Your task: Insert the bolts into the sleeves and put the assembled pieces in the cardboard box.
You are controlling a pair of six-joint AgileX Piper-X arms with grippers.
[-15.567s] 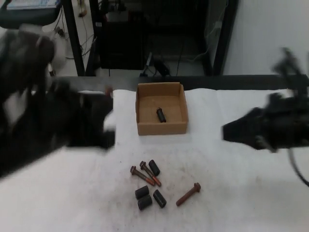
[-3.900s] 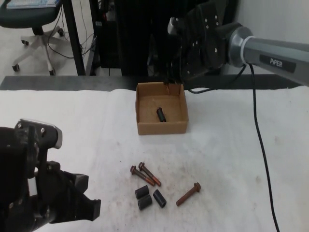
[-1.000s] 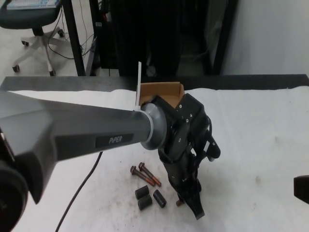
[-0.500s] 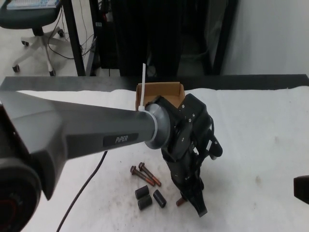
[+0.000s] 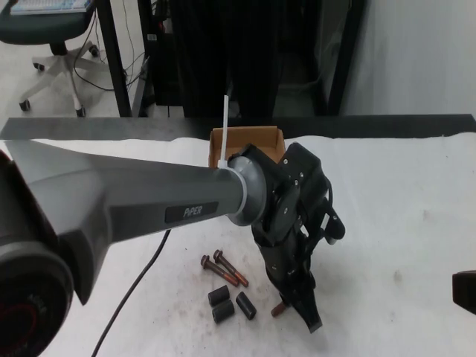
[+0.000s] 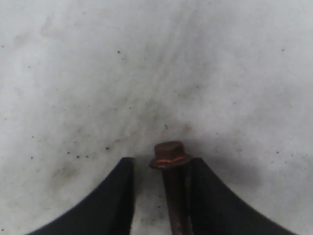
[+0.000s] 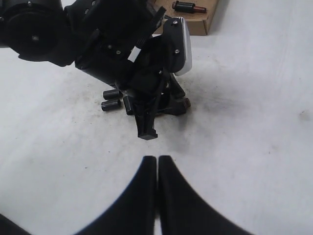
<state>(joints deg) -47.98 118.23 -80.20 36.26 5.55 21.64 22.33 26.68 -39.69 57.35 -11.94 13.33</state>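
Rusty bolt [image 6: 172,186] on white cloth [image 6: 146,58], between parted fingers [image 6: 112,196] of left gripper [image 6: 160,169]

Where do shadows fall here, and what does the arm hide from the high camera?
Left wrist view: a soft shadow darkens the white cloth around the bolt inside the left gripper. Right wrist view: that gripper shades the cloth under it. High view: the left arm covers most of the cardboard box.

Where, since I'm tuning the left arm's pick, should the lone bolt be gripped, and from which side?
Grip the bolt on its straight shank just behind the wider head, coming from above: it lies flat on the cloth, and the open left gripper straddles it there.
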